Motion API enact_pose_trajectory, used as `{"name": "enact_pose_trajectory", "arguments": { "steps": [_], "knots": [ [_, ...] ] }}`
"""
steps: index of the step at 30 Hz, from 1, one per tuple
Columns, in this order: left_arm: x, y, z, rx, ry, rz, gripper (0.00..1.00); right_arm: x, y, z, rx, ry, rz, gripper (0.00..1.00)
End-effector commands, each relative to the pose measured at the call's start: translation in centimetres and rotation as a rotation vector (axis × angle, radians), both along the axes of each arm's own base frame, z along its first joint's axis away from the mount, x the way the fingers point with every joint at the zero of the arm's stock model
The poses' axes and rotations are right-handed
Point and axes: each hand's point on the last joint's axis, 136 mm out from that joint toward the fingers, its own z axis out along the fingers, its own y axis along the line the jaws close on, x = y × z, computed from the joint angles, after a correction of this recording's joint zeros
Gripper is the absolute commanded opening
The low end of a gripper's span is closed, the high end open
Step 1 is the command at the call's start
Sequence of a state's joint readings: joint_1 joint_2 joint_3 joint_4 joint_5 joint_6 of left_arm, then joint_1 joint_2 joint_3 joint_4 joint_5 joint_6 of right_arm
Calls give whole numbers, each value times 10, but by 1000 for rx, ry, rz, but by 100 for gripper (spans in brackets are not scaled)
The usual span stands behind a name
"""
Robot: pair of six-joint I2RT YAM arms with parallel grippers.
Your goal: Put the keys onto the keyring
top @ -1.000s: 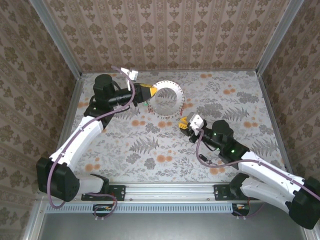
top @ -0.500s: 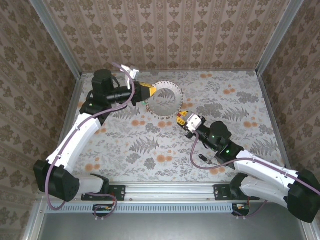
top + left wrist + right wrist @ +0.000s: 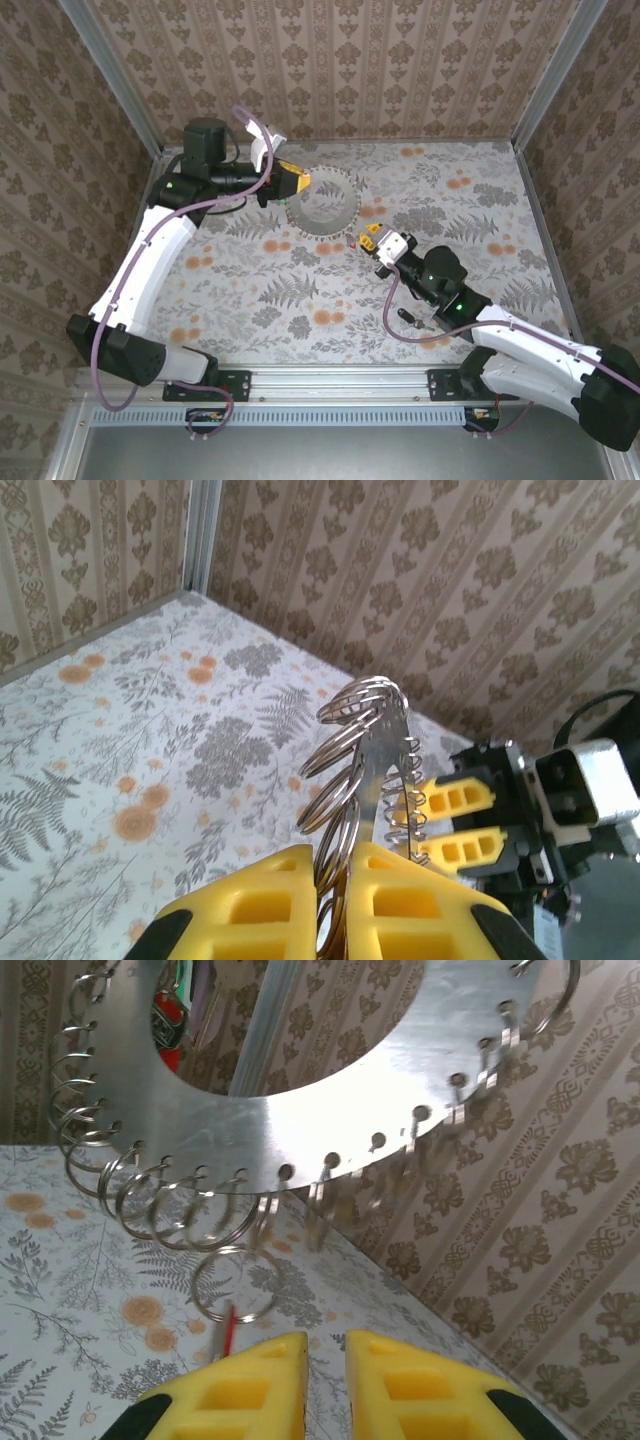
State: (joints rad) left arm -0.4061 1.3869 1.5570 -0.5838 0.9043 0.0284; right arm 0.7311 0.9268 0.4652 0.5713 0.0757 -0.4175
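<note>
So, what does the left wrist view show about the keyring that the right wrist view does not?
Left wrist view: the keyring edge-on, clamped in the left gripper's yellow fingers, with the right gripper facing it from beyond. Right wrist view: the keyring's flat face with holes along its rim, a red key tag seen through its central opening, and a thin red piece beside the gripper's finger; whether it is gripped is unclear. Both: the wire loops on the rim, the floral table, the patterned wall.

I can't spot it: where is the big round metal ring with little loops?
In the top view, the flat grey metal keyring is mid-table toward the back wall, its left edge pinched by the left gripper.
</note>
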Motion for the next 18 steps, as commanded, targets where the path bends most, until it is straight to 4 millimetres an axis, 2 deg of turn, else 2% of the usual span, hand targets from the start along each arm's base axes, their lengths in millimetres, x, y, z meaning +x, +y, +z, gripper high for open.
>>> {"name": "enact_pose_trajectory", "arguments": {
  "steps": [1, 4, 8, 11, 13, 18],
  "knots": [
    [-17, 6, -13, 114, -10, -60, 0, 0, -7, -6, -17, 0, -30, 19],
    [-16, 9, -24, 215, -7, -57, 0, -1, -6, -6, -10, 4, -22, 20],
    [-13, 10, -30, 286, -28, -44, 0, -4, 1, -7, -2, 11, 22, 19],
    [-7, 12, -31, 308, -48, -21, 0, -5, 8, -9, 3, 25, 60, 19],
    [-13, 5, -32, 318, -61, -41, 0, -6, 13, -13, 3, 35, 76, 19],
    [-13, 2, -35, 338, -72, -41, 0, -8, 23, -20, -9, 52, 125, 19]
  ]
}}
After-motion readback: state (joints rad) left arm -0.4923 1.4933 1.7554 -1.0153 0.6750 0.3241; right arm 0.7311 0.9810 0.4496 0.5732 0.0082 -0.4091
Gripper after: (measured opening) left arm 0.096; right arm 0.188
